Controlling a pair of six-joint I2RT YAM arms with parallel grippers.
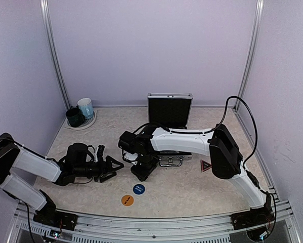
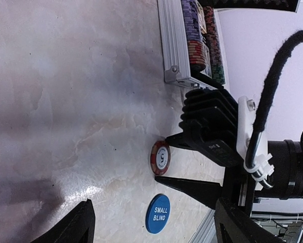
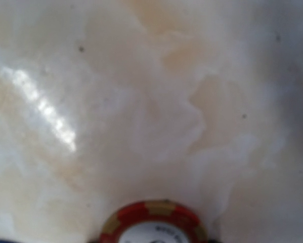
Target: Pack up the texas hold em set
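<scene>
1. The counter (image 1: 191, 192) is boxed in by pale walls (image 1: 151, 50) on the left, back and right. A metal rail (image 1: 156, 220) runs along its near edge.
2. The case (image 1: 169, 110) sits at the back middle with its lid standing up toward the back wall. Its tray is partly hidden under the right arm (image 1: 186, 142). From the left wrist, chip stacks (image 2: 197, 35) show packed in the tray.
3. Two mugs (image 1: 80, 114) stand in the back left corner, well apart from everything else. A broad stretch of bare counter lies between them and the left arm.
4. The triangular marker (image 1: 206, 165) lies just right of the case's front, beside the right arm's elbow.
5. The blue button (image 1: 138, 189) and orange button (image 1: 127, 200) lie near each other toward the near rail, in front of both claws.
6. The left claw (image 1: 117, 170) hovers low with its fingers (image 2: 73, 228) spread wide, released and holding nothing. It points toward the right claw.
7. The right claw (image 2: 162, 160) is down at the counter, just in front of the case's left corner. It is part open, and its fingers (image 2: 191, 186) flank a single red chip (image 2: 160, 156) lying on the counter.
8. The tips sit right at the chip's rim, but I cannot tell whether they are pinching it.
</scene>
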